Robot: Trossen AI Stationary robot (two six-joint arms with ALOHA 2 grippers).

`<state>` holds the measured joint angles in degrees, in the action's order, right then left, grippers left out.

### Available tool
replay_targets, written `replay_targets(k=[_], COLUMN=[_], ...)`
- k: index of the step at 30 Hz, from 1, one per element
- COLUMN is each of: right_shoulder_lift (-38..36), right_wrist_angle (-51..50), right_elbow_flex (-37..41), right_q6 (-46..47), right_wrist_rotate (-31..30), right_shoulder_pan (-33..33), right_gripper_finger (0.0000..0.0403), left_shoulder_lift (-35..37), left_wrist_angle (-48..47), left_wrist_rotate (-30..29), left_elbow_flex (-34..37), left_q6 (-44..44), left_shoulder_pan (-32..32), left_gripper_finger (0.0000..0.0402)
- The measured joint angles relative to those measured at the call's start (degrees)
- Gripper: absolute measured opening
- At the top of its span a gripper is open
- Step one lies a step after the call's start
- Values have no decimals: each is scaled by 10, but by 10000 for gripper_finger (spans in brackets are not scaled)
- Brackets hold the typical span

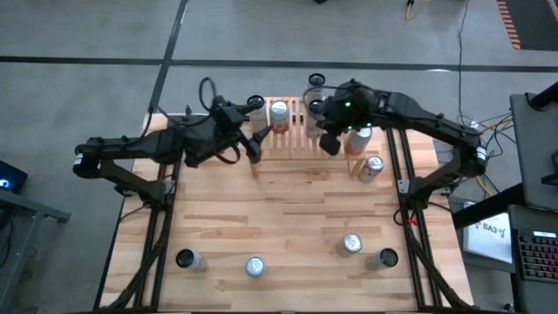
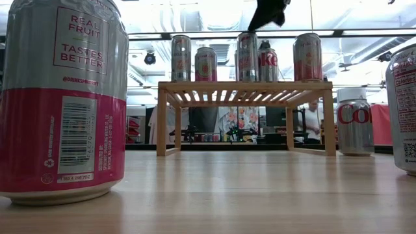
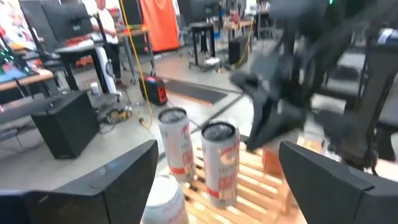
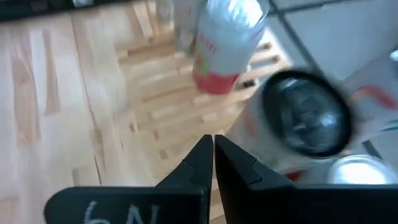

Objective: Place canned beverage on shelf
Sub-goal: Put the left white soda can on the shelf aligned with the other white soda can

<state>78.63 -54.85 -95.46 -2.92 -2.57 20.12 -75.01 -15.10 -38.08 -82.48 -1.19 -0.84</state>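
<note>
The right end effector (image 1: 330, 144) hangs over the right part of the shelf (image 1: 292, 139), its two fingers pressed together on nothing, as its own wrist view shows. The left end effector (image 1: 255, 146) sits just off the shelf's left end with its fingers spread wide and empty.

Five cans already stand upright on the slats, seen side by side in the low view. The next can to go up, I reckon, is the silver-and-red one (image 1: 372, 167) standing on the worktop (image 1: 288, 209) just beside the shelf's right end, on the side nearer the front edge. It lies close to the right end effector, a little outward and toward the front, and clearly farther from the left one, so the right arm looks the better placed. Its long axis is vertical, so a sideways grip round the body would suit.

Four more cans wait upright near the worktop's front edge, well apart from both arms.
</note>
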Motion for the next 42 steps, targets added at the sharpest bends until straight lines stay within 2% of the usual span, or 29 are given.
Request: replay_targets(k=[5, 10, 17, 23, 28, 34, 42], right_shoulder_lift=[-24, -34, -36, -36, -36, -36, -36], right_wrist_angle=[3, 3, 2, 2, 2, 2, 2], right_elbow_flex=[-41, -67, -75, -73, -72, -72, -72], right_q6=[7, 10, 24, 23, 19, 19, 18], right_wrist_rotate=[-1, -4, -5, -6, -20, -21, -21], right_shoulder_pan=[0, 0, 0, 0, 1, 1, 1], right_gripper_finger=[9, 9, 9, 9, 9, 9, 9], left_shoulder_lift=[-39, -90, -145, -191, -249, -308, -339], left_wrist_angle=[8, 38, 62, 55, 38, 29, 34], left_wrist_rotate=[30, 46, 47, 81, 76, 75, 72], left_elbow_flex=[0, 0, -2, -55, -101, -132, -141], left_q6=[-15, -12, -9, 0, 36, 37, 37], left_shoulder_pan=[7, 17, 22, 24, 30, 38, 57], left_gripper_finger=[290, 236, 116, 12, 13, 2, 0])
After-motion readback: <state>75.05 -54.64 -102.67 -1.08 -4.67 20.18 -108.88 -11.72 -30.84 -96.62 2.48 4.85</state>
